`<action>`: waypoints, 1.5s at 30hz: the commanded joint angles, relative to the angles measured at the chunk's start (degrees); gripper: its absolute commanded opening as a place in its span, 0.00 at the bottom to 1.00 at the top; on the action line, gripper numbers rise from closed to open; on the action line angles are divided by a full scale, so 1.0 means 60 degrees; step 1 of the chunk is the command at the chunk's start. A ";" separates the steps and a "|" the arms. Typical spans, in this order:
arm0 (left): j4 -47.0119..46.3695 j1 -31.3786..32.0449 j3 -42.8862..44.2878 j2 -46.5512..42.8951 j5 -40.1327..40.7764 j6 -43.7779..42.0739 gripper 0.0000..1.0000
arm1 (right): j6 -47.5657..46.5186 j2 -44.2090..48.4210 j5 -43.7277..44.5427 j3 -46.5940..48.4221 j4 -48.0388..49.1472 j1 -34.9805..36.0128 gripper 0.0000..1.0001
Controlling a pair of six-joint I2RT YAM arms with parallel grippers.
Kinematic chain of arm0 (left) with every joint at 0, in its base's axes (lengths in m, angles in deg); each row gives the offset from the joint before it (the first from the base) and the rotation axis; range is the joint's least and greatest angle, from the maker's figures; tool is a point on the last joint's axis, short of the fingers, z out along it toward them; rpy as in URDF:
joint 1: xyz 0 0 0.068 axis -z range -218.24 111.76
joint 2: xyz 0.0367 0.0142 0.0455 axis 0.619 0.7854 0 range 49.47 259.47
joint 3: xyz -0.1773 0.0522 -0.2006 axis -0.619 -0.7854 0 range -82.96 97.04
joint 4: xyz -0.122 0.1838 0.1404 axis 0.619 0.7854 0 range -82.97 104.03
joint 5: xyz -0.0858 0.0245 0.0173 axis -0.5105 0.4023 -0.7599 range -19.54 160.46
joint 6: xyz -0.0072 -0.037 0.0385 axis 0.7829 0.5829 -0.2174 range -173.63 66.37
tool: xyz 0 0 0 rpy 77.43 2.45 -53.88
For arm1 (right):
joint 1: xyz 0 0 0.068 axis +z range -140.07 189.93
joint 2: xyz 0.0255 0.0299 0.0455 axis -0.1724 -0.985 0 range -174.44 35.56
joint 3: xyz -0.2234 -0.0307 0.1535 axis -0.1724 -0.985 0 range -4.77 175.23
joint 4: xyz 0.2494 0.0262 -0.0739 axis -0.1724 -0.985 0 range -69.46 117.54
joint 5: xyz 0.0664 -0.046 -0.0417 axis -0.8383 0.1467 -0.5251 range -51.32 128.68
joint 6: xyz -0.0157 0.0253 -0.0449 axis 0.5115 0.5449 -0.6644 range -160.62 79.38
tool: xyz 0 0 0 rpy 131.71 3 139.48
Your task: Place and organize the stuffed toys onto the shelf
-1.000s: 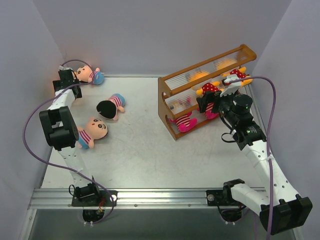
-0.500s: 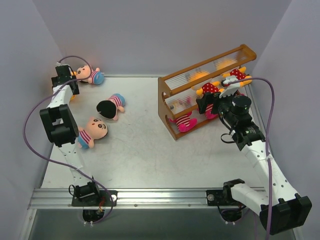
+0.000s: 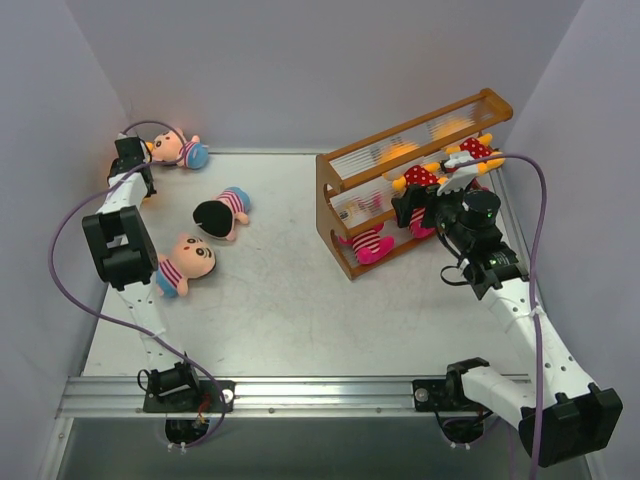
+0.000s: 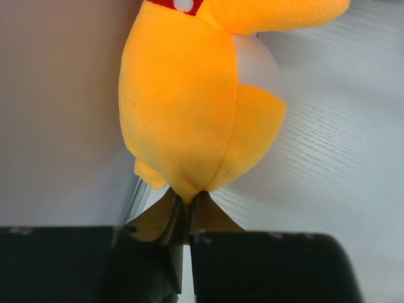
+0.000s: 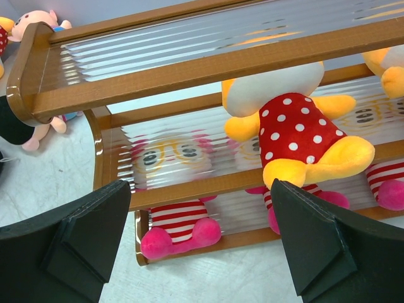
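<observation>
The left gripper (image 4: 183, 218) is pinched tight on a seam tip of the yellow bear (image 4: 196, 107). It is probably the tip of the head, though the close view shows too little of the toy to be sure. The bear sits in the far left corner against the wall (image 4: 57, 95) and stretches straight away from the fingertips, its long axis in line with the gripper. The shelf (image 3: 420, 127) stands well apart on the right side of the table (image 3: 300, 300), so the carry runs rightward. The right gripper (image 5: 199, 189) hangs spread wide just before the shelf's front, holding nothing. The left arm is plainly nearer this bear.
</observation>
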 commanded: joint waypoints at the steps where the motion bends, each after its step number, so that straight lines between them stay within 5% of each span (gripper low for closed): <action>1: -0.0378 -0.0063 0.0027 -0.0476 -0.0180 -0.0060 0.05 | -0.0064 -0.0020 -0.0071 0.0022 0.0609 0.0018 1.00; 11: 0.0104 -0.0019 -0.0808 -0.2731 -0.0472 0.0582 0.02 | -0.0269 0.0258 -0.0320 0.0242 0.0375 0.0033 0.99; 20: 0.1745 0.0083 -0.1262 -0.5206 -0.2551 0.3188 0.02 | -0.0664 0.0741 -0.1008 0.0710 -0.0415 0.0355 0.99; 30: 0.3297 0.0566 -0.3078 -0.8502 -0.5144 0.4465 0.02 | -0.1264 0.1123 -0.2340 0.1340 -0.1222 0.0969 0.99; 35: 0.4031 0.0844 -0.4204 -0.9865 -0.6623 0.4949 0.02 | -0.1353 0.0772 -0.2708 0.1545 -0.1471 0.1891 0.99; 45: 0.4691 0.1503 -0.5495 -1.1477 -0.9685 0.4716 0.02 | -0.1543 -0.0837 -0.1712 0.1984 -0.0871 0.5538 1.00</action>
